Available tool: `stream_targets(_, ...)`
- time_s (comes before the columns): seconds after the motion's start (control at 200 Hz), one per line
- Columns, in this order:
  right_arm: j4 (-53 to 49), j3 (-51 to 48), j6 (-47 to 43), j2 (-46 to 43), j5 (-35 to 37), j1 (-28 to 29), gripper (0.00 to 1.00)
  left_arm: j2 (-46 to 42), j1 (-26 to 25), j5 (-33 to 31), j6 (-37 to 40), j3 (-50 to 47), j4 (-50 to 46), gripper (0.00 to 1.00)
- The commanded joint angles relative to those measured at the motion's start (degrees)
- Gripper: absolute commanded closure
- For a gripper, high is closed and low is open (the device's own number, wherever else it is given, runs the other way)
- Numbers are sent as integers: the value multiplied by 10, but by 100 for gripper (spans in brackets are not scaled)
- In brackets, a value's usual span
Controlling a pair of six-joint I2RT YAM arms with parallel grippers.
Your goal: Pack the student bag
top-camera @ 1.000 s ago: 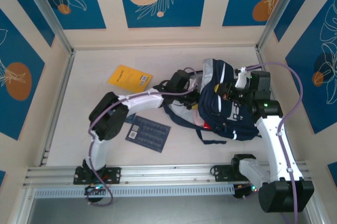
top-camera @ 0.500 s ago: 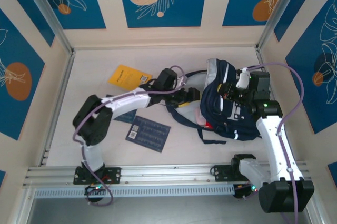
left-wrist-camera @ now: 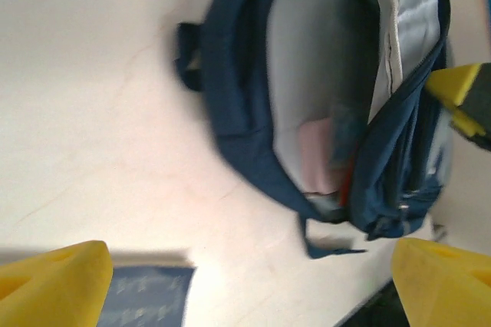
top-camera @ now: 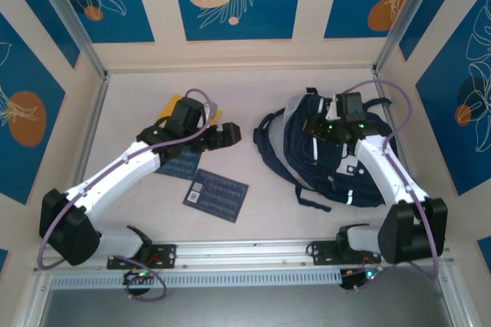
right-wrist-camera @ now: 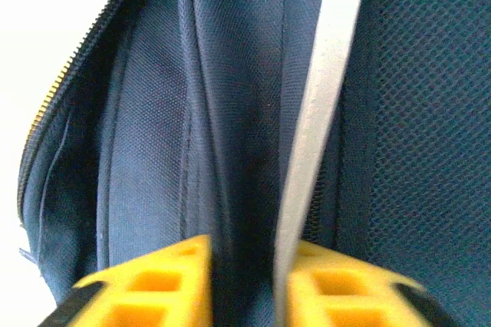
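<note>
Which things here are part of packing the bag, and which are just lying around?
Job: large dark navy fabric backpack with white stripes, lying open; pink item inside it.
Lying about, possibly still to pack: yellow booklet; dark blue printed card; second blue card partly under the left arm.

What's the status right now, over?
Left gripper open, empty. Right gripper astride student bag fabric, grip unclear. Bag open. Blue booklet lies outside it.
</note>
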Motion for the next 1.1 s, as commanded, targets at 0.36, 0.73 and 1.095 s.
stream_targets(0.36, -41, 46, -90, -16, 194, 150, 53, -70, 67, -98, -14, -144, -120, 4)
stream_targets(0.73, 30, 46, -92, 148, 16, 401, 61, -96, 65, -53, -79, -245, -100, 6)
stream_targets(1.095, 18, 158, -111, 338, 9, 433, 54, -117, 47, 36, -138, -343, 20, 11)
